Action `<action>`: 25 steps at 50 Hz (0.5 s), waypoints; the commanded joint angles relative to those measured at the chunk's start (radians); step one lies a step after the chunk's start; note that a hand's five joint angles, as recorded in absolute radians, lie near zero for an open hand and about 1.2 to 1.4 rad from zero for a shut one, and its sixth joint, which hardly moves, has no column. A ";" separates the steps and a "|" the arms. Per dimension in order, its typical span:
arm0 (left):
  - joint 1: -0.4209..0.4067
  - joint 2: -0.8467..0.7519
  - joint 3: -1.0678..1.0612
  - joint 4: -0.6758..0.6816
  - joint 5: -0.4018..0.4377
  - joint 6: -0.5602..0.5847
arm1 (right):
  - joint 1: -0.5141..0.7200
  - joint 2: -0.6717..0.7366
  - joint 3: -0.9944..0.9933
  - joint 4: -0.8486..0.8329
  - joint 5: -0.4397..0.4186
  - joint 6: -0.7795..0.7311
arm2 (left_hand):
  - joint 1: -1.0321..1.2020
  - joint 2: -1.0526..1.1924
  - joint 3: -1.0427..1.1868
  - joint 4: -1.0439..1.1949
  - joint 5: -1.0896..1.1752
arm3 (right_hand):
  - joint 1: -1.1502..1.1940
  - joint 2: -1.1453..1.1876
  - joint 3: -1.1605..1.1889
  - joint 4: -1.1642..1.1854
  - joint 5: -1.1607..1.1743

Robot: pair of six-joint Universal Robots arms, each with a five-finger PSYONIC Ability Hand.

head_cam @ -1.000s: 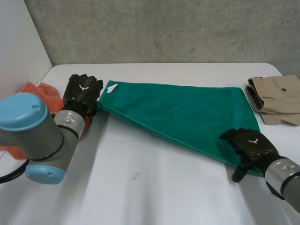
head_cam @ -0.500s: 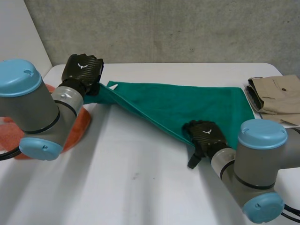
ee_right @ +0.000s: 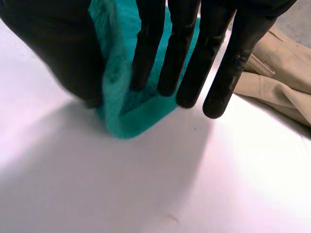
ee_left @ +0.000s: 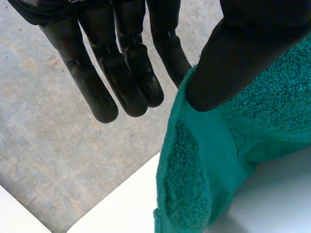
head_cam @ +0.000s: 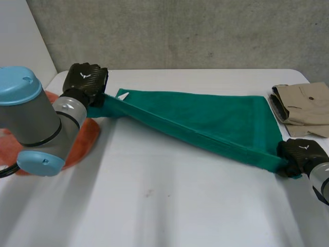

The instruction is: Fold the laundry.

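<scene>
You have towel [head_cam: 205,121] pinched at both ends: left hand [head_cam: 85,80] grasps near-left corner, right hand [head_cam: 303,154] near-right corner. Held edge runs taut, diagonal across desk [head_cam: 154,206]; rest lies beyond it. Fold probably goes away from you.

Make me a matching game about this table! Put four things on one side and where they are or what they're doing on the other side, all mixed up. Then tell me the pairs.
Things:
1. green towel
2. tan clothes
3. orange cloth
4. right hand

Places or states:
A. partly under the left arm
B. pinching one end of the towel
C. folded in a pile at the right side of the table
D. stretched out across the middle of the table

Pairs: 1-D, 2-C, 3-A, 4-B.
</scene>
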 commanded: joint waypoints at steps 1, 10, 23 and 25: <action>0.003 0.002 -0.021 -0.071 0.000 0.006 | 0.003 -0.019 -0.031 0.098 -0.008 -0.033 | 0.260 0.197 0.202 0.193 0.242 | 0.523 0.373 0.379 0.378 0.415; -0.002 0.116 -0.156 -0.319 0.000 0.080 | -0.010 -0.165 -0.096 0.408 -0.062 -0.318 | 0.260 0.197 0.202 0.193 0.242 | 0.523 0.373 0.379 0.378 0.415; -0.023 0.414 -0.573 -0.652 -0.005 0.509 | -0.151 -0.291 -0.122 0.991 -0.099 -0.774 | 0.260 0.197 0.202 0.193 0.242 | 0.523 0.373 0.379 0.378 0.415; -0.030 0.443 -0.593 -0.666 -0.005 0.528 | -0.181 -0.293 -0.125 1.028 -0.100 -0.817 | 0.260 0.197 0.202 0.193 0.242 | 0.523 0.373 0.379 0.378 0.415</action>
